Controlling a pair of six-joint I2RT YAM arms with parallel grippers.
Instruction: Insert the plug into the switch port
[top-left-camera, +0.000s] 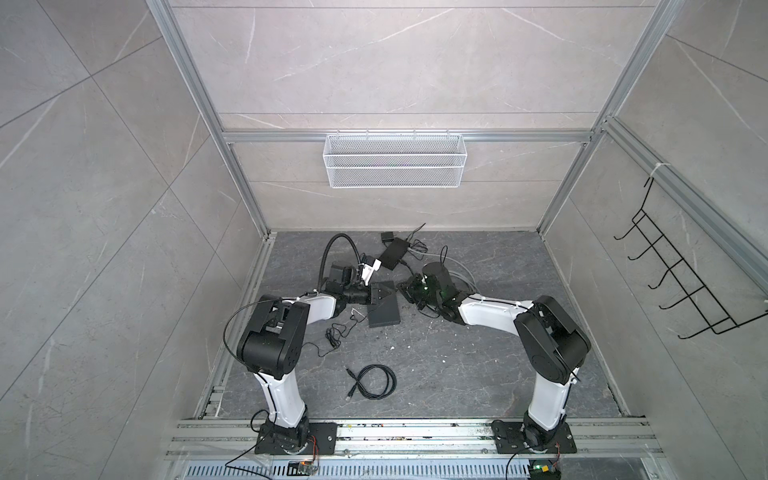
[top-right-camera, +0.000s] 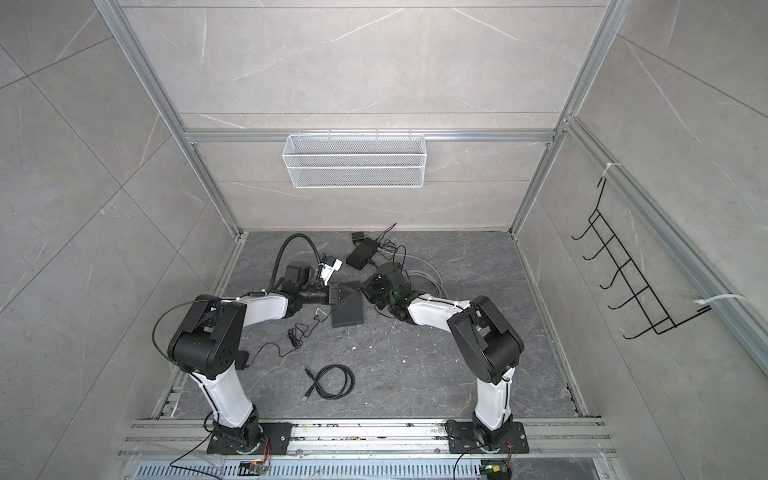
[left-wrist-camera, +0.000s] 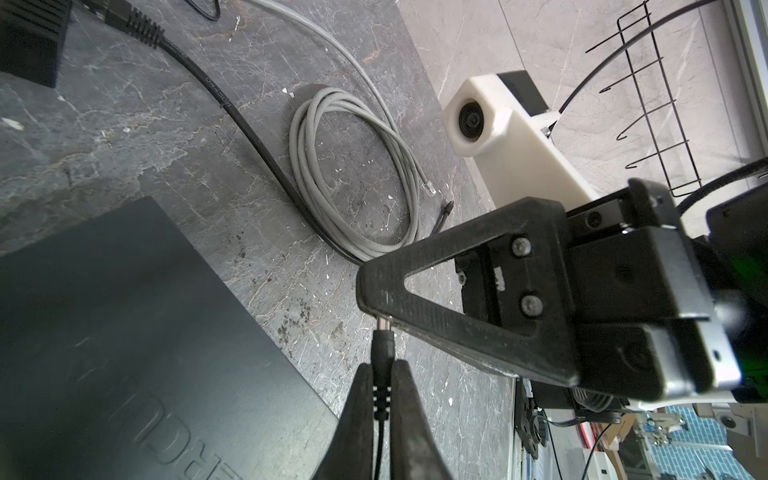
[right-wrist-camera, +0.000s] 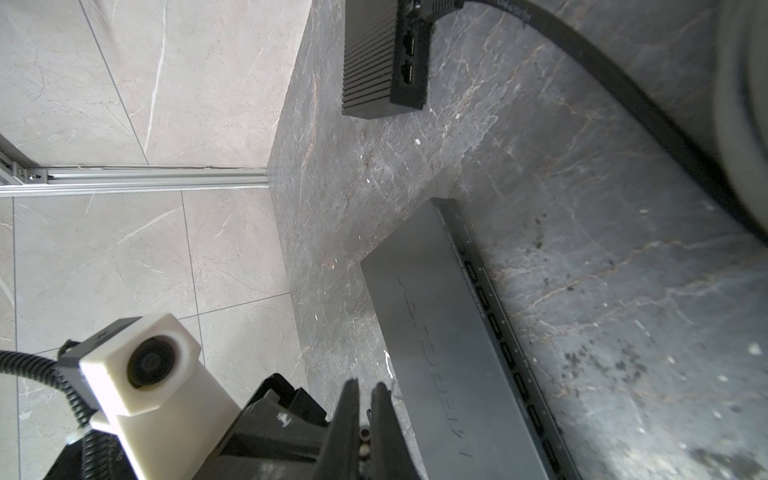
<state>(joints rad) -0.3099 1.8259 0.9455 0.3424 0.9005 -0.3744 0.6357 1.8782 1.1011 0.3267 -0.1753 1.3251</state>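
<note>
Plug (left-wrist-camera: 383, 361) pinched by left fingers (left-wrist-camera: 361, 419), tip (left-wrist-camera: 383, 323) (mostly hidden) seemingly pinched by right fingers (left-wrist-camera: 376, 286).

arm links (top-left-camera: 285, 395): white | joints (top-left-camera: 270, 340): black | end effector fingers (left-wrist-camera: 436, 249): black, triangular, screwed | wrist camera housing (left-wrist-camera: 494, 120): white

- two white-and-black robot arms: left arm (top-left-camera: 286, 395) at lower left; right arm (top-left-camera: 548, 395) at lower right
- two black grippers: left gripper (left-wrist-camera: 380, 370); right gripper (right-wrist-camera: 365, 386)
- two dark switch boxes: flat grey-black switch (top-left-camera: 384, 316) at frame centre; smaller ribbed black box (top-left-camera: 395, 253) above it
- one black barrel plug (left-wrist-camera: 382, 345)
- two coiled cables: black cable coil (top-left-camera: 393, 380) at lower centre; grey cable coil (left-wrist-camera: 299, 137)
- one white wire-mesh basket (top-left-camera: 395, 174), upper centre
- one black wire hook rack (top-left-camera: 681, 261), right edge
</note>
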